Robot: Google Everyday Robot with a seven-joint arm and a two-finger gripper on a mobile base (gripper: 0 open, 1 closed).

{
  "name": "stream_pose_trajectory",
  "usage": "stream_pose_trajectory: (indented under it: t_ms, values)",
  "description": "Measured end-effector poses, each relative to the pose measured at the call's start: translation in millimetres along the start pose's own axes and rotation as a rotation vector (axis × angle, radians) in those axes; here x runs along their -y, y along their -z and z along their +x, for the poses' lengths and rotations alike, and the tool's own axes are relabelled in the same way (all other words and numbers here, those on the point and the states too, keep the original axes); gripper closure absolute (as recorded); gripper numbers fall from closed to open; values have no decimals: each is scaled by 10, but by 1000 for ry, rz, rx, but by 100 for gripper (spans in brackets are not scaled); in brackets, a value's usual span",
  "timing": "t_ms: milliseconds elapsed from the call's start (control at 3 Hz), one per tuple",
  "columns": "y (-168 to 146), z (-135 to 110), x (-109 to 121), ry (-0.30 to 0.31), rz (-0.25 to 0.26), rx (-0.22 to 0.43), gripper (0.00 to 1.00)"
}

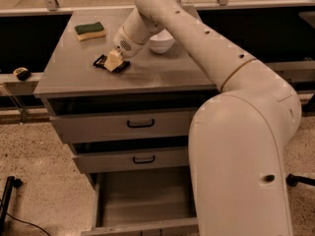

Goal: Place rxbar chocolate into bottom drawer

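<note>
Pickup stage: we are finding the gripper (114, 61) at the snack bar (100, 62), upper left; grip indeterminate. Next: lift toward the bottom drawer (142, 196).

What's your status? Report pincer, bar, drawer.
Pincer down at the bar on the cabinet top. Bottom drawer open, bar not in it yet. Sponge and bowl apart from the bar, not in the way.
</note>
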State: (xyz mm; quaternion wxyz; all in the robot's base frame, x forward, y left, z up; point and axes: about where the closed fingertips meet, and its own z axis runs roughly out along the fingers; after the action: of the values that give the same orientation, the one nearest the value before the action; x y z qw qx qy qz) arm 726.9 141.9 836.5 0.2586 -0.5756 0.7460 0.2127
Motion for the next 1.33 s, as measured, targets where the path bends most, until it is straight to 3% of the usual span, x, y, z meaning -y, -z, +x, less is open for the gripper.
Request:
stream_pose_trajectory:
  t_ms: [333,667,1000,1333]
  values:
    - [71,-398,-281,97,-126,226,100]
    - [358,-767,-629,260,-242,404,100]
    - [717,-736,-948,369,-270,412,100]
    - [827,-83,-1278,393,-290,159,100]
